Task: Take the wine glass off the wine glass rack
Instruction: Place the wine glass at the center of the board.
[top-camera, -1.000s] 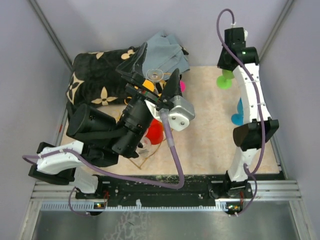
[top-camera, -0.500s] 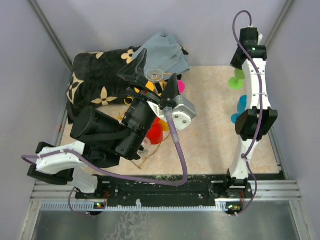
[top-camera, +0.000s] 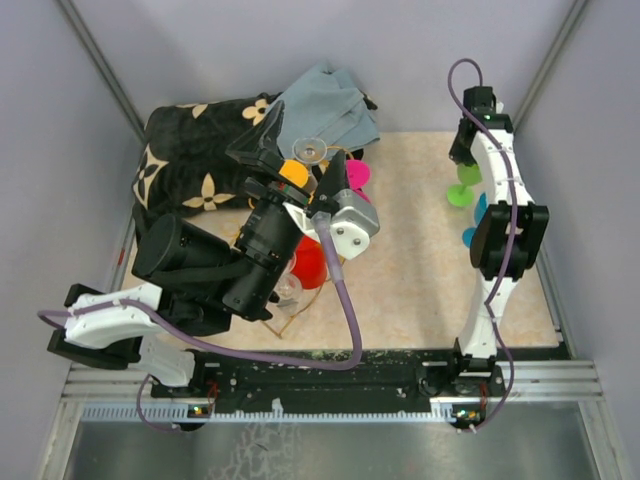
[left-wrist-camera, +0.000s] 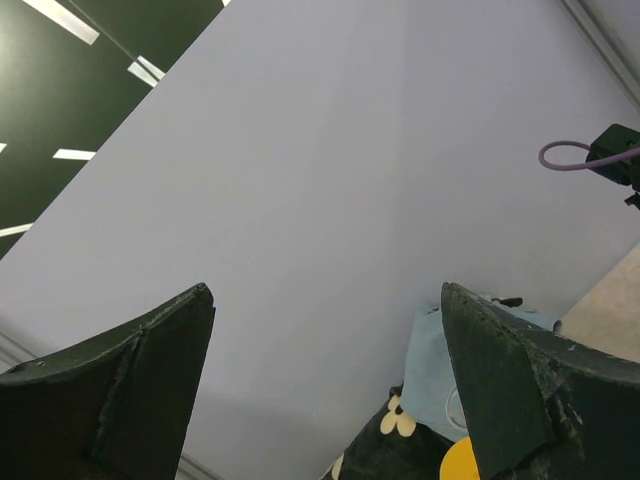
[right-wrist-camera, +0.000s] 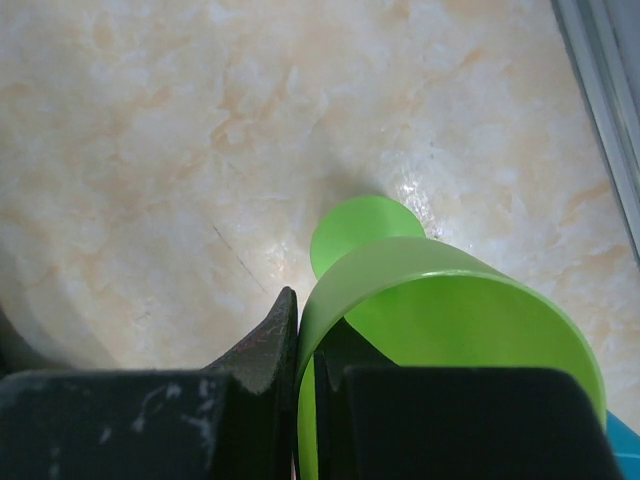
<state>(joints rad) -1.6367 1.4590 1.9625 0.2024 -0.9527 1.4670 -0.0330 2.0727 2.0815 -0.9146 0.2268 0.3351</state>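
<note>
Looking from above, we see the gold rack (top-camera: 290, 318) beneath our left arm (top-camera: 200, 265), the green wine glass (top-camera: 461, 188) well apart at far right. Left wrist: the left jaws gape empty. Right wrist: the right jaws pinch its rim over the surface (right-wrist-camera: 150, 150); setting it down upright, we judge, comes next.
</note>
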